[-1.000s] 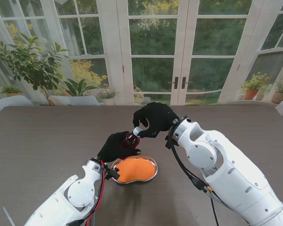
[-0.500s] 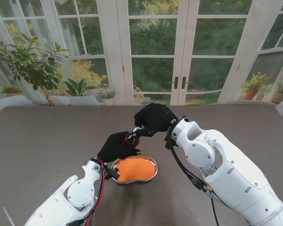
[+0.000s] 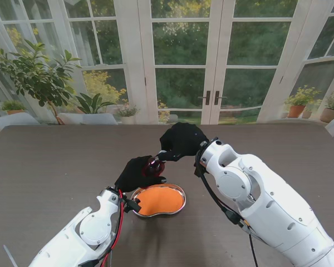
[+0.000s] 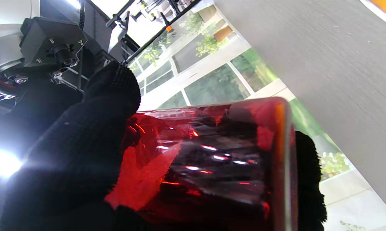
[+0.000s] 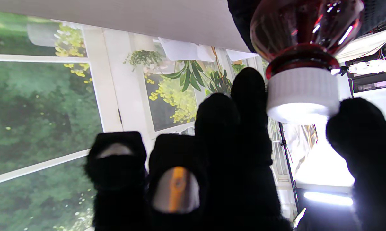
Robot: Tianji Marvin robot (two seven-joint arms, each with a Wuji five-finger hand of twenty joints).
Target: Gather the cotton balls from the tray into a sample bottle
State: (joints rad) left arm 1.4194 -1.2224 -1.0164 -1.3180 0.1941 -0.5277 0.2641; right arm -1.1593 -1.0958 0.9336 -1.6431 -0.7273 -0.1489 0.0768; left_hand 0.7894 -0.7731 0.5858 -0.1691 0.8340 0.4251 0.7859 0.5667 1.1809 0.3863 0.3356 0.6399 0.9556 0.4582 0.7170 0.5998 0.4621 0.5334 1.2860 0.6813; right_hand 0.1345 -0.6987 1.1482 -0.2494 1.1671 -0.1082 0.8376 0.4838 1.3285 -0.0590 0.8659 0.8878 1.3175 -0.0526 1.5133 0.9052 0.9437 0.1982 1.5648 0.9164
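1. The right hand is seen pinched on the white cap of the sample bottle; in the right wrist view a finger and the thumb are pressed to opposite sides of the cap, while the other fingers are curled clear of it.
2. The left hand is closed round the red bottle body, which is held off the table at about 11 o'clock from the tray.
3. Change noted: over the last second the right hand has stayed in place at the cap, its grip closing from a looser to a tighter pinch. The bottle and left hand have hardly moved.
4. Meaning, as judged: the cap is about to be unscrewed or is being tightened; which of the two cannot be told. The bottle is capped now, so nothing can be dropped in at this moment.
5. Count: one bottle, one cap, one tray, two hands.
6. Cotton balls: none can be made out. The tray shows only an orange lining, and the dark red glass hides whatever is inside the bottle.
7. The tray lies at 6 o'clock from both hands, nearer to me, untouched.
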